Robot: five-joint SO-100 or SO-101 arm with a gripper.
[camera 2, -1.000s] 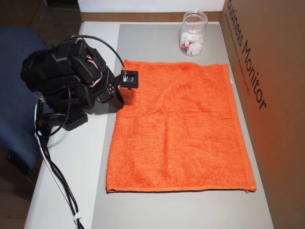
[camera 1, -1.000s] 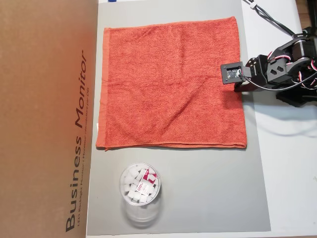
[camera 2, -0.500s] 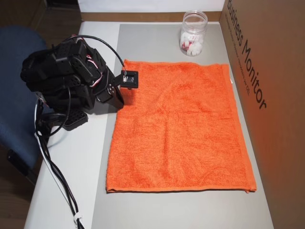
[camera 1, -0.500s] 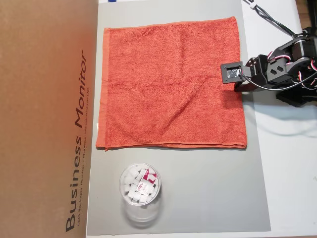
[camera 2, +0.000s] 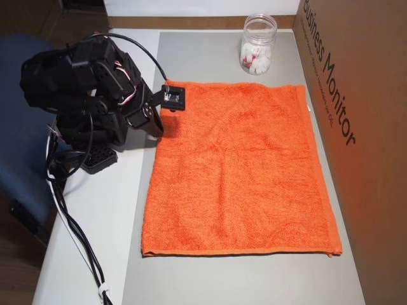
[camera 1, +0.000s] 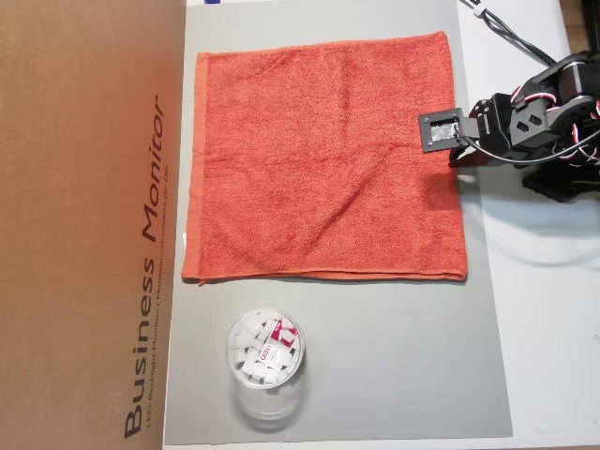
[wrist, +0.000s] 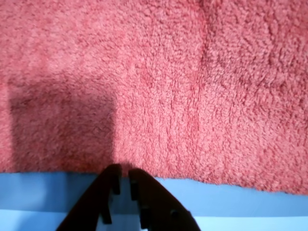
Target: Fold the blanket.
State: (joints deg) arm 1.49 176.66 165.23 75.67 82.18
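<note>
One orange-red terry blanket (camera 1: 323, 155) lies flat and folded over on the grey mat (camera 1: 394, 356), all four edges visible in both overhead views; we log one fold in it already. In an overhead view, its left hem runs along the brown cardboard box (camera 1: 89, 225) printed "Business Monitor", and the clear plastic jar (camera 1: 265, 361) of white pieces stands on the mat just below the blanket's lower edge, apart from it. We note the black arm (camera 2: 82, 95) at the mat's side, with its wrist camera module (camera 1: 439, 131) hanging over the blanket's right edge in that same view. In the wrist view the gripper (wrist: 121, 172) enters from the bottom, its two dark fingertips (wrist: 113, 174) nearly together with only a thin slit between them, nothing clamped inside; we record it as closed and empty. The tips sit right at the blanket's border, where terry meets the bluish-looking mat. We cannot tell whether they touch the cloth. A shadow falls on the terry just left of the tips.
</note>
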